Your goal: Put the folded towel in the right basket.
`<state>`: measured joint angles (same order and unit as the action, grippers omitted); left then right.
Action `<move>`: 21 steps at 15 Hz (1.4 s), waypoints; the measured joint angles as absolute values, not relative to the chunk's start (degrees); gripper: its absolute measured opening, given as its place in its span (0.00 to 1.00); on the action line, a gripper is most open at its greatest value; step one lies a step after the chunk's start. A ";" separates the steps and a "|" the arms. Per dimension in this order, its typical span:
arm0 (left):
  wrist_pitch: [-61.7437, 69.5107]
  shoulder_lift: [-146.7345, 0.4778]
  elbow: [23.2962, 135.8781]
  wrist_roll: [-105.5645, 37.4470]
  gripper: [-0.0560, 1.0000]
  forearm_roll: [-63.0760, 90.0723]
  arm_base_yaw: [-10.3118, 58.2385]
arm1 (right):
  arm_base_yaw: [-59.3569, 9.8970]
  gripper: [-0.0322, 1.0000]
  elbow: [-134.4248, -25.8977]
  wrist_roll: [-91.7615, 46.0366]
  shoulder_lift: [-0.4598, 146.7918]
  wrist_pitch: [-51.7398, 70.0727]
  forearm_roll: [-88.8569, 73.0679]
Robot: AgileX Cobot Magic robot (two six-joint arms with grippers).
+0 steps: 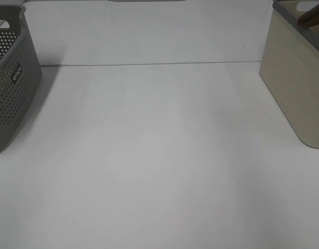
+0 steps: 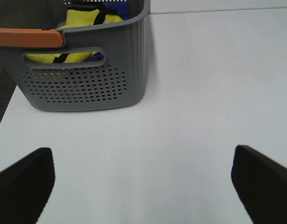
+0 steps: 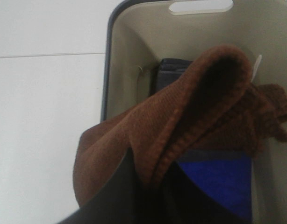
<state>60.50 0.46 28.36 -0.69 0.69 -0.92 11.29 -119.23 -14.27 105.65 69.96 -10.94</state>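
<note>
— Basket on the left side first: what is there?
— The grey basket (image 1: 11, 88) stands at the left edge of the bench (image 1: 159, 155), with a yellow cloth (image 2: 85, 18) inside. The left end effector (image 2: 143, 177) hovers near it, spread wide and holding nothing.
— And the middle?
— Only the white bench surface shows.
— Then where is the task's thing?
— The brown towel (image 3: 181, 121) is at the far right, over the mouth of the right basket (image 1: 292, 78). The right end effector (image 3: 148, 196) is clenched on its folds. The towel hangs over the fingers, above a blue cloth (image 3: 218, 177) lying inside.
— How will it handle?
— I judge it light, soft and limp, with a rough knit that does not slip easily. It cannot break. It keeps no shape, so a pinch through several layers at the folded edge is best. With a single layer the fold would open. When released it should simply drop in, though one corner could catch on the rim.
</note>
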 joint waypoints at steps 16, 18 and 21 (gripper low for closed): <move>60.50 0.46 28.36 -0.69 0.98 0.69 -0.92 | 11.29 0.73 -119.12 -6.76 118.09 69.56 -3.84; 60.50 0.46 28.36 -0.69 0.98 0.69 -0.92 | 11.29 0.74 -119.12 -7.10 114.59 69.73 -7.51; 60.50 0.46 28.36 -0.69 0.98 0.69 -0.92 | 11.29 0.74 -119.06 -7.33 109.72 69.90 -11.63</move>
<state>60.50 0.46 28.36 -0.69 0.69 -0.92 11.29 -119.06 -7.33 109.72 69.90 -11.63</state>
